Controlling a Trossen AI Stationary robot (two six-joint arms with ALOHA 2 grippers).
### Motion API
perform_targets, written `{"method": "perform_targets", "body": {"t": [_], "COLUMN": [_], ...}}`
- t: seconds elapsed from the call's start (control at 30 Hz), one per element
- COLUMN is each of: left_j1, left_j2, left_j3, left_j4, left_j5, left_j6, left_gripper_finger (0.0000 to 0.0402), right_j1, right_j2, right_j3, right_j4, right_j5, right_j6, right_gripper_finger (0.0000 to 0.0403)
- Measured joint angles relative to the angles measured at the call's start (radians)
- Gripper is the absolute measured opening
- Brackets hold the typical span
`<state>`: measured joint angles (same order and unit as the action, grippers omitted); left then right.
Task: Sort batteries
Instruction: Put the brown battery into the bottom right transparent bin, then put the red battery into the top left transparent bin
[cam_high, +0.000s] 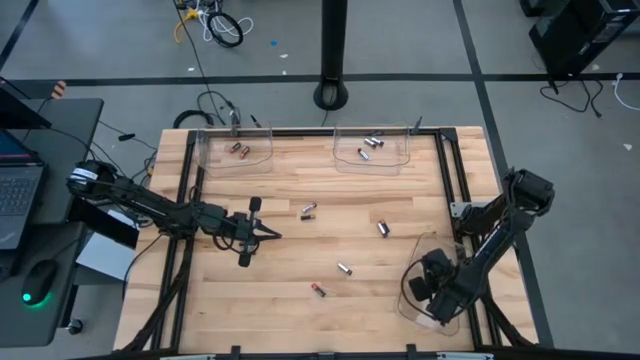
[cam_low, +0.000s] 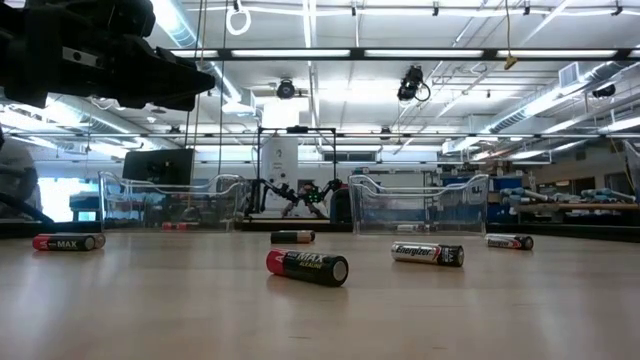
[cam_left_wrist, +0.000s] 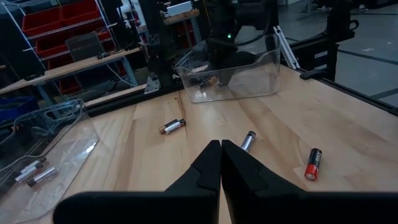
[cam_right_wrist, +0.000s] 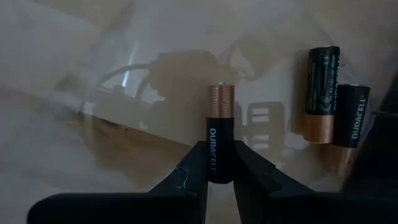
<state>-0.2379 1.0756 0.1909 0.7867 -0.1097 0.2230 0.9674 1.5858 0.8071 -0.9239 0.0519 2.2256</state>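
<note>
While its fingers clamp a copper-and-black battery (cam_right_wrist: 219, 134), the right gripper (cam_high: 432, 287) hangs over a clear tray (cam_high: 412, 299) at the table's near right corner, two more cells (cam_right_wrist: 336, 102) lying there. The left gripper (cam_high: 262, 233), fingers pressed together empty, hovers over the table (cam_high: 300, 250) among scattered batteries (cam_high: 345, 268).

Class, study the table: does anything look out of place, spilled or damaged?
Nothing looks damaged. Several batteries lie loose on the wood, among them one near the middle and one near the front, outside the clear trays. The right gripper holds a Duracell cell over the corner tray; the left gripper is shut and empty.
</note>
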Motion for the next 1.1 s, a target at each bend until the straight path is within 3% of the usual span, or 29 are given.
{"method": "perform_targets", "body": {"t": [0.13,0.4,0.57,0.9,1.1], "left_j1": [0.000,0.000,0.000,0.000,0.000], "left_j2": [0.000,0.000,0.000,0.000,0.000], "left_j3": [0.000,0.000,0.000,0.000,0.000], "left_j4": [0.000,0.000,0.000,0.000,0.000], "left_j5": [-0.001,-0.002,-0.002,-0.003,-0.024], "left_j6": [0.000,0.000,0.000,0.000,-0.034], "left_gripper_finger": [0.0019,0.0019,0.0019,0.0019,0.0019], "right_j1": [-0.001,-0.012,-0.014,-0.014,-0.014], "right_j2": [-0.001,0.006,0.006,0.005,0.004], "right_j3": [-0.007,0.029,0.085,0.358,0.507], "right_j4": [0.002,-0.037,-0.079,-0.432,-0.570], "right_j5": [-0.002,-0.101,-0.121,-0.123,-0.071], "right_j6": [0.000,-0.021,-0.064,-0.133,-0.144], "right_gripper_finger": [0.0064,0.0147,0.0170,0.0161,0.0123]}}
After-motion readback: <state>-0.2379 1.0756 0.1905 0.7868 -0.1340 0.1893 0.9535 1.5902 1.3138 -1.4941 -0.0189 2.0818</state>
